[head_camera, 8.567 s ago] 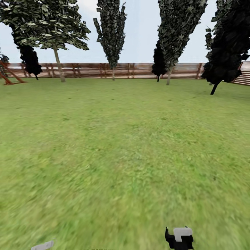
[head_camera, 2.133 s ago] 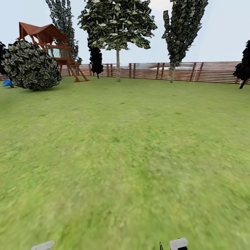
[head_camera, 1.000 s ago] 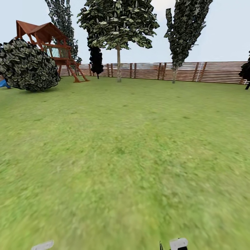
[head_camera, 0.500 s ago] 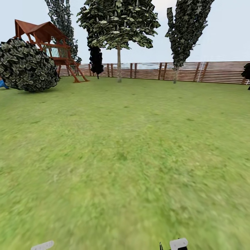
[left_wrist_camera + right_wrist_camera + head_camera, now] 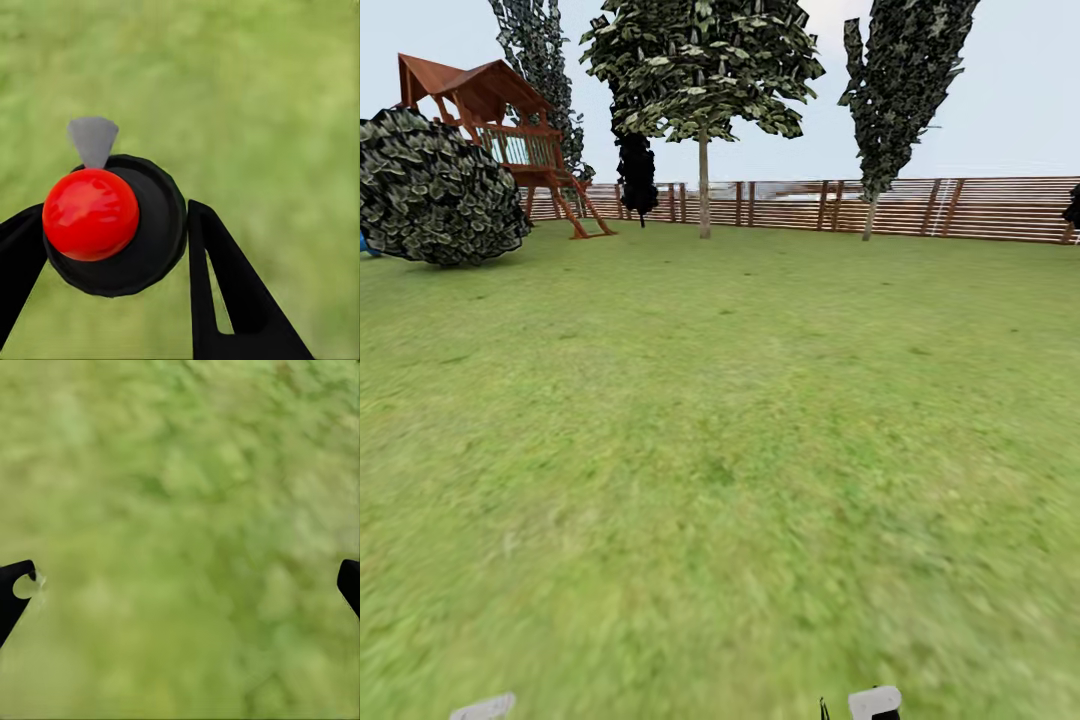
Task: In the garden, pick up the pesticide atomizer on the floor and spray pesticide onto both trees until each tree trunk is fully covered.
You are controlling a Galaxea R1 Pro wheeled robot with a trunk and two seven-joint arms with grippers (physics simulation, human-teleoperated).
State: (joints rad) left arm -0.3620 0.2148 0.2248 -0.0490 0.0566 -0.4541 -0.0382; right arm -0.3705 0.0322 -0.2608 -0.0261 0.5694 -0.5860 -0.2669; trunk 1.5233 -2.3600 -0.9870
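Note:
My left gripper (image 5: pixel 116 214) is shut on the pesticide atomizer (image 5: pixel 112 225), a black round body with a red ball top and a small grey nozzle, held over grass. Far across the lawn (image 5: pixel 740 420) stands a tall tree (image 5: pixel 700 65) with a broad mottled green crown and a straight pale trunk (image 5: pixel 704 190). Right of it rises a narrower tall tree (image 5: pixel 905 70) on a pale trunk (image 5: pixel 871 216). Both stand by the slatted wooden fence (image 5: pixel 960 208). My right gripper (image 5: pixel 184 577) is open above the grass, nothing between its fingers.
A round leafy bush (image 5: pixel 440 190) and a red-brown wooden play tower (image 5: pixel 500 130) stand at the back left. A near-black narrow tree (image 5: pixel 636 170) is by the fence. Open grass stretches between me and the trees.
The whole view swung left since the earliest frame, bringing in the bush and play tower. Over the last second it crept slightly forward and left. The arms kept their pose.

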